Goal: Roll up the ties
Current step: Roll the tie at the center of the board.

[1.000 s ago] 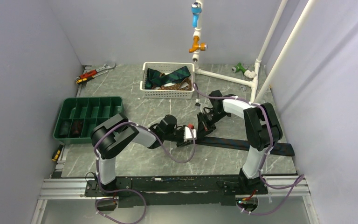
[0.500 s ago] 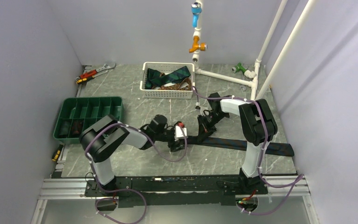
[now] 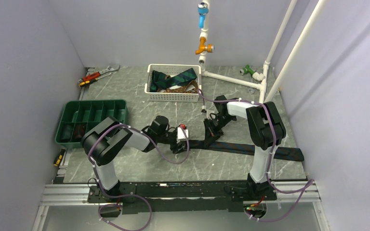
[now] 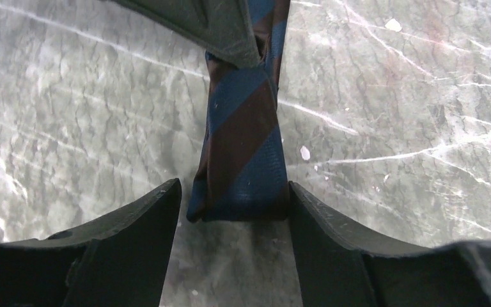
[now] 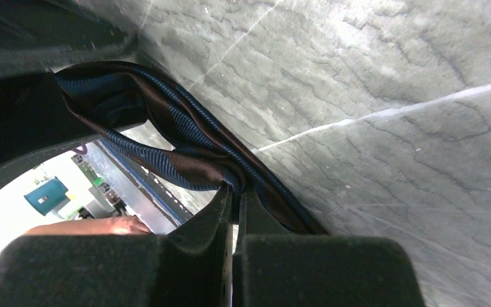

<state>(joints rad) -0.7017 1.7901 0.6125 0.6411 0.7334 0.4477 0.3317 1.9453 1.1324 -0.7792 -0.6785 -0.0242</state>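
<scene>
While the right pincer (image 5: pixel 235 199) is clamped on a bunched fold of the navy-and-brown striped tie (image 3: pixel 250 148), the left pincer (image 4: pixel 233 201) stands with jaws apart, one finger on either side of the tie's blunt end, which lies flat on the grey marbled bench (image 3: pixel 139 166). From the fold the tie runs rightward along the bench. More ties (image 3: pixel 176 79) lie in the white basket (image 3: pixel 172 97) at the back

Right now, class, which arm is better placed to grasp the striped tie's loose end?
Left. The left gripper stands open astride the end of the striped tie; the right gripper is shut on that tie.
</scene>
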